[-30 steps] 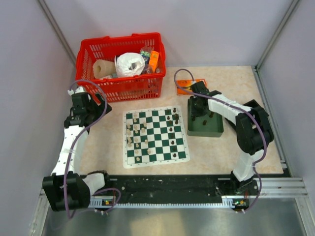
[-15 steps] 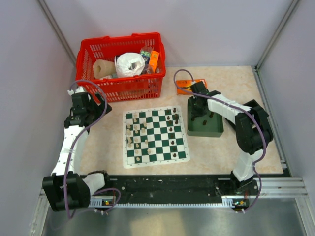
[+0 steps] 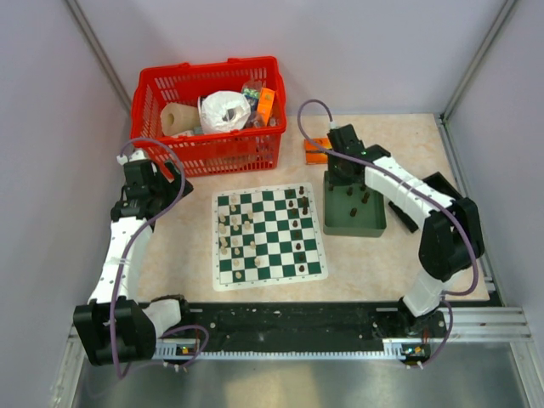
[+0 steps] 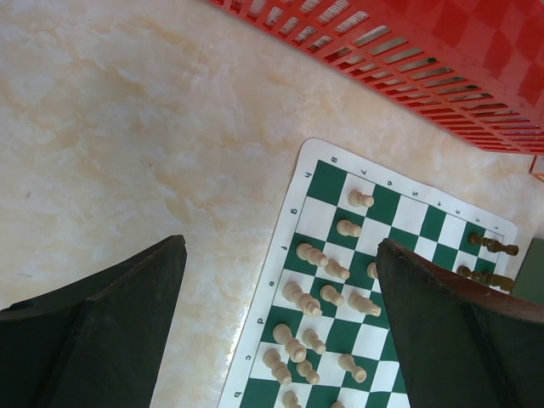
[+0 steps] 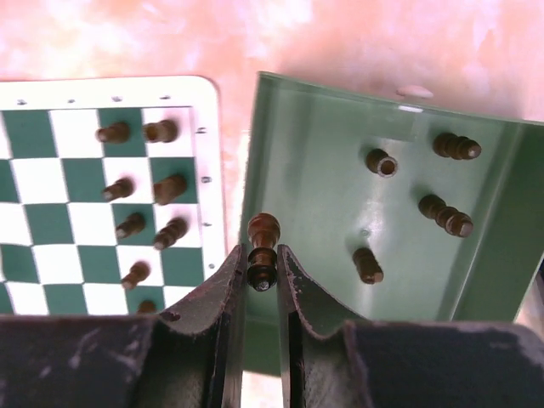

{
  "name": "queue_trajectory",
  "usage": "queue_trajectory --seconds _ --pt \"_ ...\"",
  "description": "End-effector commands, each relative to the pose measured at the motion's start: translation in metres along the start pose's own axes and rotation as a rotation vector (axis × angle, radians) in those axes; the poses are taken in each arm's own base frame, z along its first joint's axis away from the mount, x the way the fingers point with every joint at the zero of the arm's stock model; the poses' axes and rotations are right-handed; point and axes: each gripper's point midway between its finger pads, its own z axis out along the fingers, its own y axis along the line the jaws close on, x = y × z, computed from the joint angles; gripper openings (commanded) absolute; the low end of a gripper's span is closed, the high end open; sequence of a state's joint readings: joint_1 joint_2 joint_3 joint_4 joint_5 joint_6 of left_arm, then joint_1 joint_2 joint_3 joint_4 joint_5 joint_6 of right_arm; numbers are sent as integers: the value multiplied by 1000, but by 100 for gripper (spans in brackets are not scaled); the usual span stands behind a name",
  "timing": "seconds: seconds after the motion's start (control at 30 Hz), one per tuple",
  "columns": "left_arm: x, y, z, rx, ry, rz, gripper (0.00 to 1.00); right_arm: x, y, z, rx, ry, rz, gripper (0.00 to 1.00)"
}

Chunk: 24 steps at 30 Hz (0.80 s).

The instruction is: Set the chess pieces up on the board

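Observation:
The green-and-white board (image 3: 268,238) lies mid-table, cream chess pieces (image 3: 234,229) on its left half and dark ones (image 3: 299,208) on its right. My right gripper (image 5: 262,255) hangs over the dark green tray (image 5: 323,170), shut on a dark chess piece (image 5: 263,240) whose head sticks out past the fingertips. Several more dark pieces (image 5: 446,214) lie in the tray. From above, the right gripper (image 3: 344,168) is at the tray's far end. My left gripper (image 4: 280,245) stands wide open and holds nothing, left of the board, over bare table.
A red basket (image 3: 208,110) of assorted items stands behind the board, its wall (image 4: 442,51) close to the left gripper. An orange flat object (image 3: 316,149) lies behind the tray. Side walls close in the table on left and right.
The right gripper closed on a dark piece in the tray and rose a little toward the back with it. The left arm has not moved.

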State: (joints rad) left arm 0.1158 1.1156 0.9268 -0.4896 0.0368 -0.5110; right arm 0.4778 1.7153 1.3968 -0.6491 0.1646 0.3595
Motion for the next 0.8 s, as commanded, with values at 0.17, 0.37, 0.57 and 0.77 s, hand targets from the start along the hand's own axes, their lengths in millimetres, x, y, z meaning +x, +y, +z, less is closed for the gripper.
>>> queue_trajectory --seconds 0.17,0.37,0.57,0.77 --pt "-10 -6 -1 27 -45 -3 99 -1 67 -41 -130 -52 -92 14" --pt "-8 -5 -3 24 -47 -5 99 31 83 -31 -130 11 -126 13" --pt "-7 -5 -2 31 -43 -6 99 55 88 -17 -122 75 -173 13" --pt "-7 -5 -1 30 -42 -4 98 68 95 -7 -125 102 -186 14"
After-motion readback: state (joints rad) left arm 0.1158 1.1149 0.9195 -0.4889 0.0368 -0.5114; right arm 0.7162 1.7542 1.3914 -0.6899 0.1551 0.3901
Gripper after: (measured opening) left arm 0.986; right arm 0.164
